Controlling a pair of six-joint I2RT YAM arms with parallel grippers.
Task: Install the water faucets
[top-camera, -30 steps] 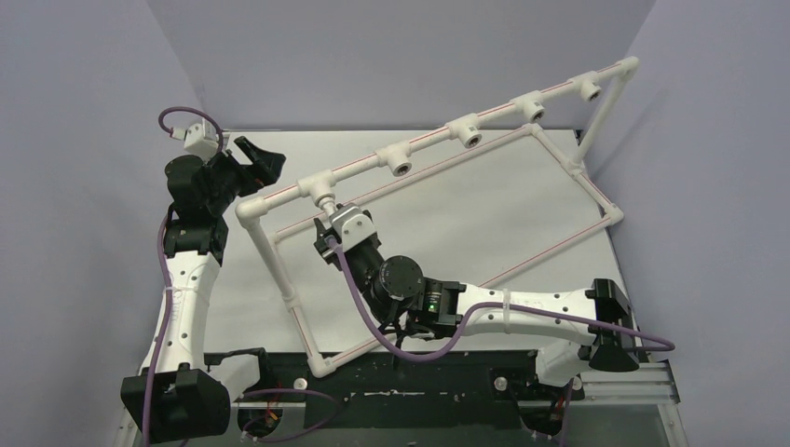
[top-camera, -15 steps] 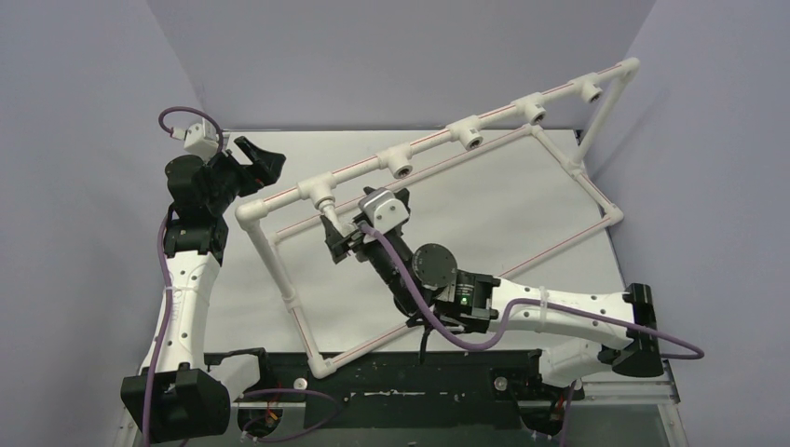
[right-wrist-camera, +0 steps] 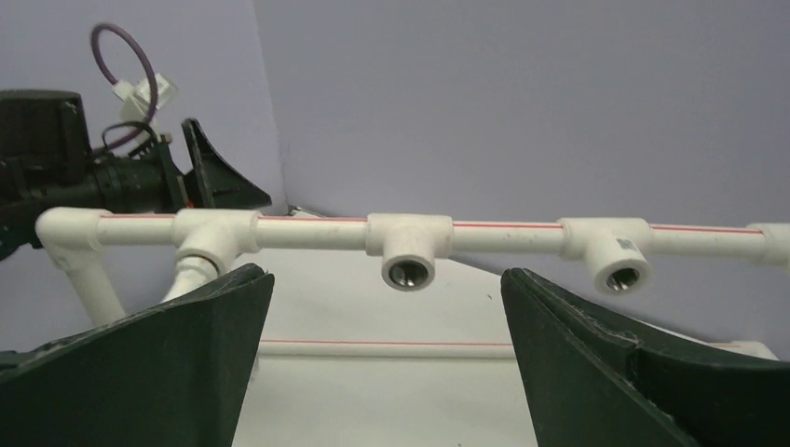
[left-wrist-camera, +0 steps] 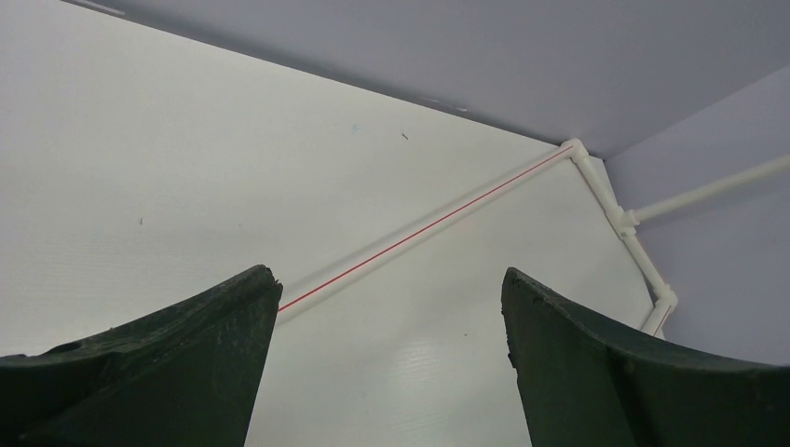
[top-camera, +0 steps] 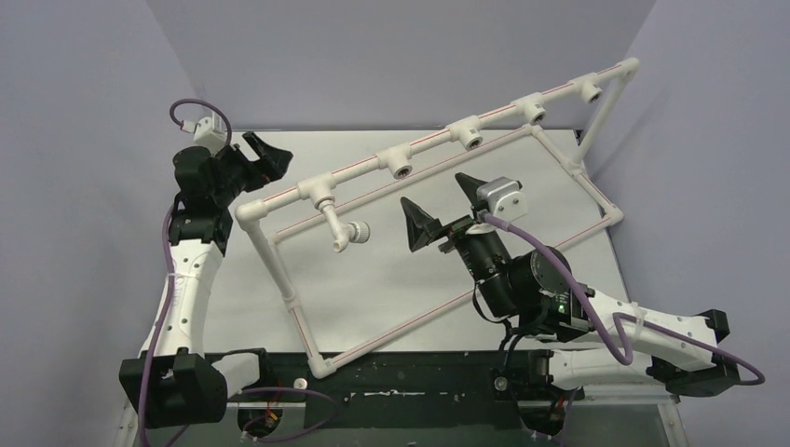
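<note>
Your right gripper (top-camera: 430,191) stands wide and empty; the faucet (top-camera: 334,224) looks light, stiff, slick: hold its white body.

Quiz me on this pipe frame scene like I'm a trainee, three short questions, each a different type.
1. True or false: the right claw is gripping the faucet.
2. How many sockets on the top pipe have no faucet in them?
3. Which socket does the faucet hang from? A) leftmost B) middle C) rightmost

Key
1. False. The claw is open and clear of the faucet.
2. Four.
3. A.
</note>
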